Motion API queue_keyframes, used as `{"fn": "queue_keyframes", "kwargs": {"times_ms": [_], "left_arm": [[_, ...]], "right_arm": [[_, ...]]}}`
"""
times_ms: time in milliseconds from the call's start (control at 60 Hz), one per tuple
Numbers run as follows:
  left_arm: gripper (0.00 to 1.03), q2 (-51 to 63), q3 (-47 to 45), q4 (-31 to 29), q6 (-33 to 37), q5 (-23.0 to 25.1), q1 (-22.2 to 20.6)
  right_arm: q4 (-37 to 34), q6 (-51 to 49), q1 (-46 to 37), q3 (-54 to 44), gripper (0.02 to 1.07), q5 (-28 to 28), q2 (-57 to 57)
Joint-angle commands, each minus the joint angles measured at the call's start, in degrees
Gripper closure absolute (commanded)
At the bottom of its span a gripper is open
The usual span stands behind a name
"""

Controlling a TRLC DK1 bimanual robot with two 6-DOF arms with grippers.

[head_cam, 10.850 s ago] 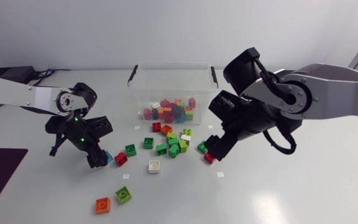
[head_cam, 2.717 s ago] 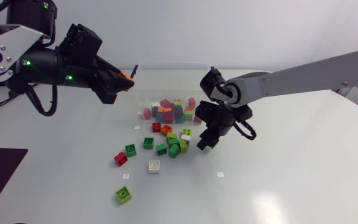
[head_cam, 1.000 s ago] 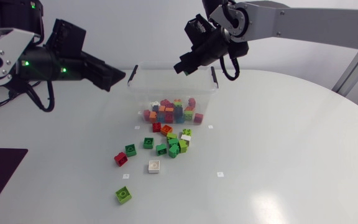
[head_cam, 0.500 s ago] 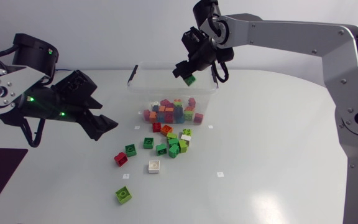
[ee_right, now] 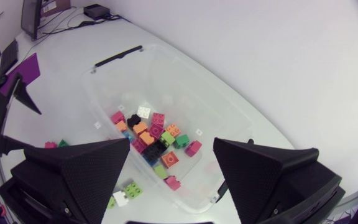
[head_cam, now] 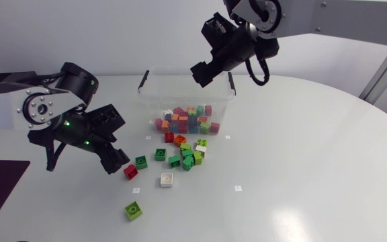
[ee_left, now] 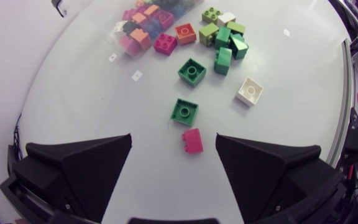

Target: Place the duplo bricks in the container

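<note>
Left pincer: my left pincer (ee_left: 173, 146) is spread wide and grips nothing; it hangs low over the counter (head_cam: 301, 168)
Red brick: a small red brick (ee_left: 192, 140) lies flat on the counter ahead of and below my left fingers, touching neither of them
Why there: I judge the fingers are to go either side of this brick so that closing them would take it from two sides
Right pincer: my right pincer (ee_right: 171, 149) is also wide open and empty, raised high over the container (ee_right: 166, 59) and looking down into it
Why there: from that spot a released brick would fall inside; no brick is between these fingers
Container: a clear plastic tub with no lid and black handles, at the far side of the counter
Bricks inside: a heap of pink, orange, green and white bricks (ee_right: 154, 140) covers part of its floor
Loose bricks: a dark green brick (ee_left: 184, 112) lies just beyond the red one, then a second green brick (ee_left: 192, 71) and a white brick (ee_left: 249, 91)
Cluster: a tight group of mostly green bricks (ee_left: 222, 43) sits near the container's wall, outside it
Stray: a lime brick (head_cam: 134, 211) lies alone, well apart from the rest
Progress: by my judgement partly done, with over a dozen bricks left outside
Surface: smooth plain white counter with a rounded edge, dotted with small white square markers (head_cam: 238, 189)
</note>
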Motion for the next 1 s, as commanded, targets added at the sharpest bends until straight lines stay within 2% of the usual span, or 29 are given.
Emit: {"fn": "queue_keyframes", "kwargs": {"times_ms": [0,183,250,433,500,583,650,800,983], "left_arm": [[0.12,2.9,-2.0,-0.8,0.0,-0.8,-0.7],[0.12,7.2,-2.3,-0.5,-1.2,-2.4,-0.7],[0.18,8.4,-2.2,-0.2,-1.6,-2.4,-0.7],[0.19,12.4,-1.1,1.1,-2.5,-2.4,-1.4],[0.26,14.6,-0.5,1.6,-3.3,-2.4,-1.6],[0.28,16.9,0.2,2.5,-3.5,-2.4,-1.6],[0.35,17.9,0.7,3.0,-3.7,-2.4,-1.6],[0.59,19.2,1.6,4.4,-4.6,-2.2,-1.7],[0.65,19.0,1.1,5.6,-4.6,-1.5,-1.6]], "right_arm": [[-0.1,-3.0,1.4,-5.7,0.08,-0.9,-3.7],[0.0,-4.9,3.7,-14.5,0.08,-1.2,-8.7],[0.3,-5.3,4.3,-17.5,0.08,-1.3,-10.2],[0.9,-7.2,5.4,-24.7,0.08,-1.8,-12.9],[1.5,-7.5,5.4,-27.1,0.08,-2.5,-13.3],[2.8,-7.6,5.4,-30.0,0.08,-2.7,-13.5],[3.4,-7.7,5.9,-32.2,0.08,-3.3,-13.6],[4.1,-10.3,8.0,-35.6,0.08,-6.0,-13.5],[3.4,-13.4,9.5,-35.5,0.08,-10.7,-12.6]]}}
